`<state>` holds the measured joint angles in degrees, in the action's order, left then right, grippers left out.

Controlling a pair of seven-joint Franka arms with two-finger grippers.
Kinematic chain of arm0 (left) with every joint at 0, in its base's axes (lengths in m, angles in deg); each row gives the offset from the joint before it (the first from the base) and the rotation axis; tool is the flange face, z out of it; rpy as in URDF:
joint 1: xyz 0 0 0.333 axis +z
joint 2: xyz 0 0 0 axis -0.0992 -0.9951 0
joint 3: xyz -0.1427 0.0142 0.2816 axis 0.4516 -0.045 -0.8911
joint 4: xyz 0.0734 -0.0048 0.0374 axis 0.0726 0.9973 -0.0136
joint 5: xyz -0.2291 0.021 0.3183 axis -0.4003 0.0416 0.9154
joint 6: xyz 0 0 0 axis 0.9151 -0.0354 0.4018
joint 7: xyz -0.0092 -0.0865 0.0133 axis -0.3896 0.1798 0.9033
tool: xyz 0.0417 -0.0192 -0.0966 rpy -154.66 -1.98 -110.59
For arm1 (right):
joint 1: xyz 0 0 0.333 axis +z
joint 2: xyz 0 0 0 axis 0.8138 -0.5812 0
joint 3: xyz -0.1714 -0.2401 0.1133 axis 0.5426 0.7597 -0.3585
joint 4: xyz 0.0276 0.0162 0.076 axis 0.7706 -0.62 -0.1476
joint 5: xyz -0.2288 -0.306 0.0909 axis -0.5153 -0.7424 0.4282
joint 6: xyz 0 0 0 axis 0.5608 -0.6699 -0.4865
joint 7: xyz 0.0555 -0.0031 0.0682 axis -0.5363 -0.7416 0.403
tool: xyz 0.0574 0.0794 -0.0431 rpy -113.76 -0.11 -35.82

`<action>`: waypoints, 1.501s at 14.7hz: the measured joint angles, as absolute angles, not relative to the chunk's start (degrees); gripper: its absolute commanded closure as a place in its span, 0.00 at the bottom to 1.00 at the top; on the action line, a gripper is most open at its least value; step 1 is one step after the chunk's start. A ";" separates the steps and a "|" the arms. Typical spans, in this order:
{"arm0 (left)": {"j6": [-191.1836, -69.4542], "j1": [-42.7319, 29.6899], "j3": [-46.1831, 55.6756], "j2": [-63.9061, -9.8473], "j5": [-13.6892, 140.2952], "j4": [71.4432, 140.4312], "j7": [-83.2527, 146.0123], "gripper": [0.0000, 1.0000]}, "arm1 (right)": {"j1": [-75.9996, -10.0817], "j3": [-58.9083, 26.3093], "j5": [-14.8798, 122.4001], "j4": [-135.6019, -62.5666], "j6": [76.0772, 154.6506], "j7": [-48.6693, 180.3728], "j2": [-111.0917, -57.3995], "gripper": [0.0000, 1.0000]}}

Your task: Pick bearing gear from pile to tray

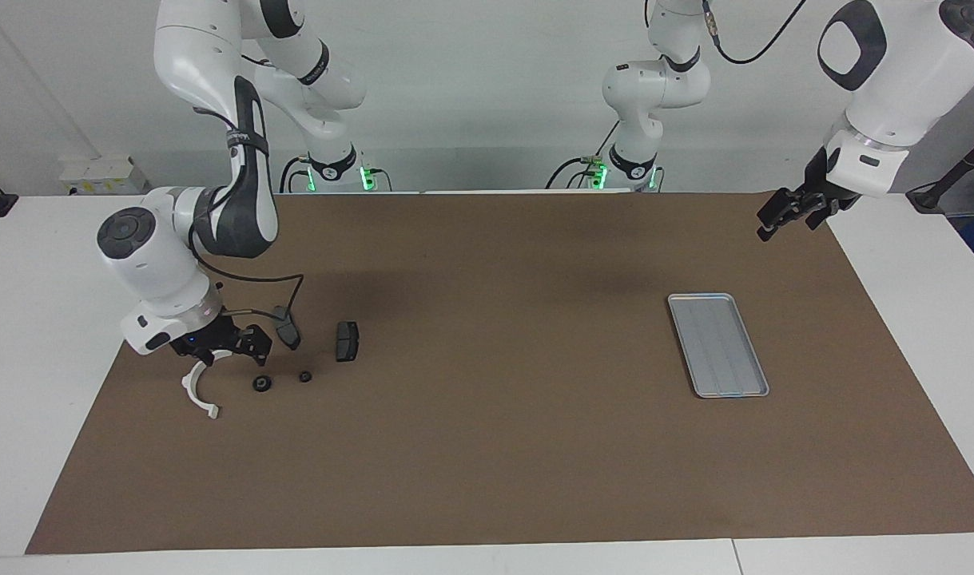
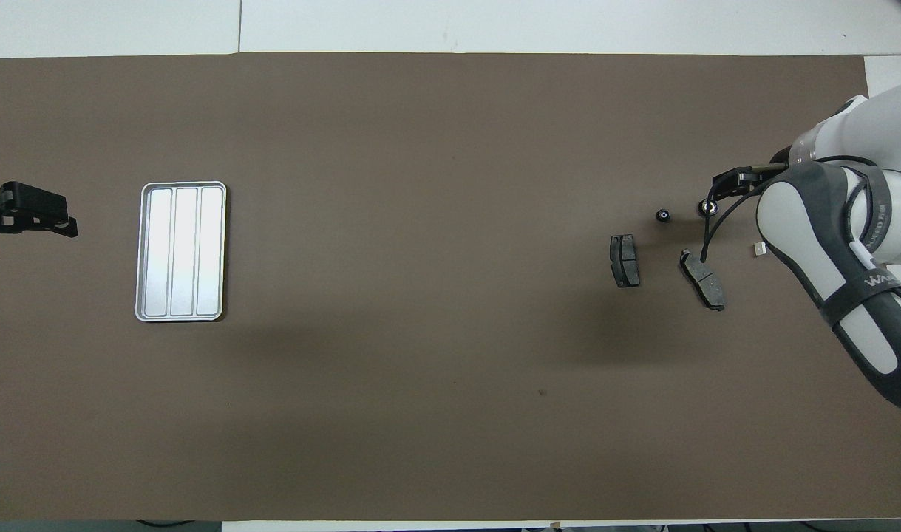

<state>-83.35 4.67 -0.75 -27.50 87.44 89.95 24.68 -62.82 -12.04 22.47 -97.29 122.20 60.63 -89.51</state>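
Two hands stand open: right hand (image 1: 229, 349) low over the pile (image 1: 283, 359) approaching the larger bearing gear (image 1: 262, 384), which needs centring and descent, left hand (image 1: 786, 214) waiting near the tray (image 1: 717, 344).

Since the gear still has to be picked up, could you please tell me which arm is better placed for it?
The right arm, probably. Its end effector hangs open just above the pile, close to the round gear. The left end effector waits at the mat's edge, nearer the tray.
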 measured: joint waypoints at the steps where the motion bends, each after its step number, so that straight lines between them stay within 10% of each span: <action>1: -83.35 4.67 -0.75 -27.50 87.44 89.95 24.68 0.00 | -62.81 -12.04 22.47 -97.29 122.81 60.63 -89.93 0.00; 22: -83.34 4.67 -0.75 -27.50 87.44 89.95 24.68 0.00 | -61.42 -12.04 22.44 -99.61 127.46 61.74 -94.92 0.05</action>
<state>-83.34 4.67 -0.75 -27.50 87.44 89.95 24.68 -61.42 -12.04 22.44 -99.61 127.46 61.74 -94.92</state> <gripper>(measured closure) 0.000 0.000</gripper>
